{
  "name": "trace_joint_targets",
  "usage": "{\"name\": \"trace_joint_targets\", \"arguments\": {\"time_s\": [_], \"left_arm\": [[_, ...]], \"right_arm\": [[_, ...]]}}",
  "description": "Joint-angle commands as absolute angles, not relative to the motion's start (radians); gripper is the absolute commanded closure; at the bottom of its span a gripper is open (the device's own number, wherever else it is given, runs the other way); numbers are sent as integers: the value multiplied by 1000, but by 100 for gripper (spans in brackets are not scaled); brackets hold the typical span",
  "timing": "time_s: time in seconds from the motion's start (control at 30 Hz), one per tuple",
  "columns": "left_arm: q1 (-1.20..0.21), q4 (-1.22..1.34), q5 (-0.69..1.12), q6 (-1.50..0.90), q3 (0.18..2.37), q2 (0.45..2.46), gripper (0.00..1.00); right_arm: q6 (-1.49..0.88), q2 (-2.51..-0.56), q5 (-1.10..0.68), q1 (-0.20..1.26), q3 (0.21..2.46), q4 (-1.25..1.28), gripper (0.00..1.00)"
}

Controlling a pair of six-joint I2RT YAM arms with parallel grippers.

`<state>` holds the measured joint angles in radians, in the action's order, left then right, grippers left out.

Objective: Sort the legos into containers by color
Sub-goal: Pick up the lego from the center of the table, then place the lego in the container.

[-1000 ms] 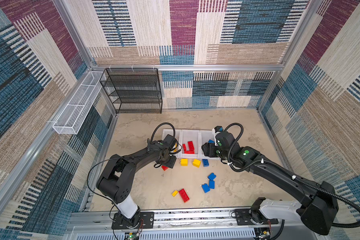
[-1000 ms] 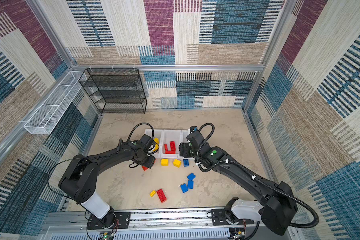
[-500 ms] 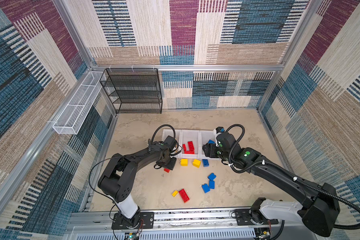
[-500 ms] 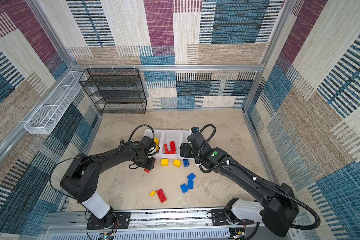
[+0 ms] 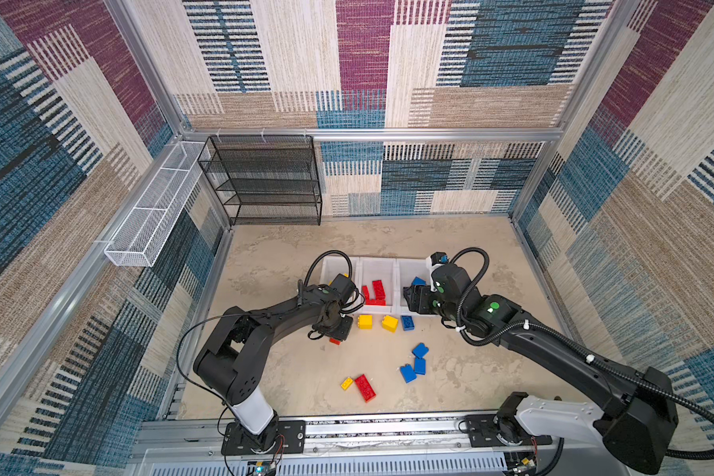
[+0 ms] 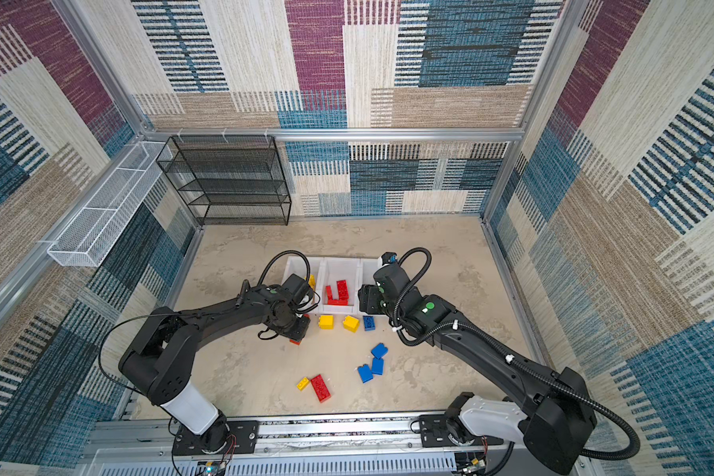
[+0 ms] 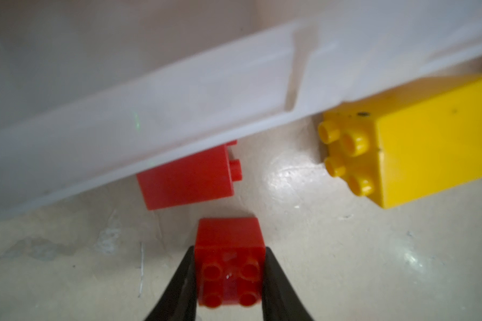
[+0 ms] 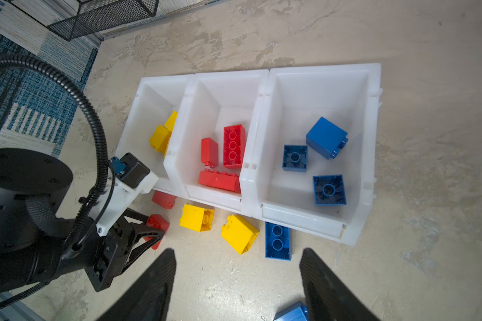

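Red square brick [image 7: 228, 241], clamped in left gripper [image 7: 229, 257] just before the white bins [image 8: 267, 72]: grasp step in hand, next calls for lifting over the lip into middle bin [image 8: 228, 94]; right gripper [image 8: 237, 251] gapes empty.

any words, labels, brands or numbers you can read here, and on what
None: no readable text in any view.
Small red studded plastic brick: stud tops too blurred to show any mark.
Three joined white plastic bins: no lettering.
Black robot arms: plain green dots only.
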<state>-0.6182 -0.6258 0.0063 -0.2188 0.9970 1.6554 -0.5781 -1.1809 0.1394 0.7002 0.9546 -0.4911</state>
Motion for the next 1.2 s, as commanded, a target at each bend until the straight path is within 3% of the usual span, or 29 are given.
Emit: {"name": "trace_joint_targets", "arguments": {"time_s": [0.0, 0.27, 0.67, 0.83, 1.03, 1.17], "left_arm": [[-663, -618, 27, -305, 999, 1613, 68], [-719, -610, 84, -334, 1232, 1617, 68], [-682, -716, 28, -216, 1747, 2068, 65], [-672, -712, 15, -211, 1781, 2104, 60], [-657, -707, 15, -215, 1765, 2091, 42], [-646, -684, 11, -221, 1706, 2013, 40]], "right_arm": [[-586, -1157, 162, 701, 958, -503, 27], [-595, -1084, 203, 697, 940, -556, 27], [-641, -1010, 203, 691, 893, -600, 28], [-647, -982, 215, 690, 879, -622, 28], [-640, -1006, 212, 690, 887, -641, 27], [-644, -1020, 214, 690, 878, -644, 27]]}}
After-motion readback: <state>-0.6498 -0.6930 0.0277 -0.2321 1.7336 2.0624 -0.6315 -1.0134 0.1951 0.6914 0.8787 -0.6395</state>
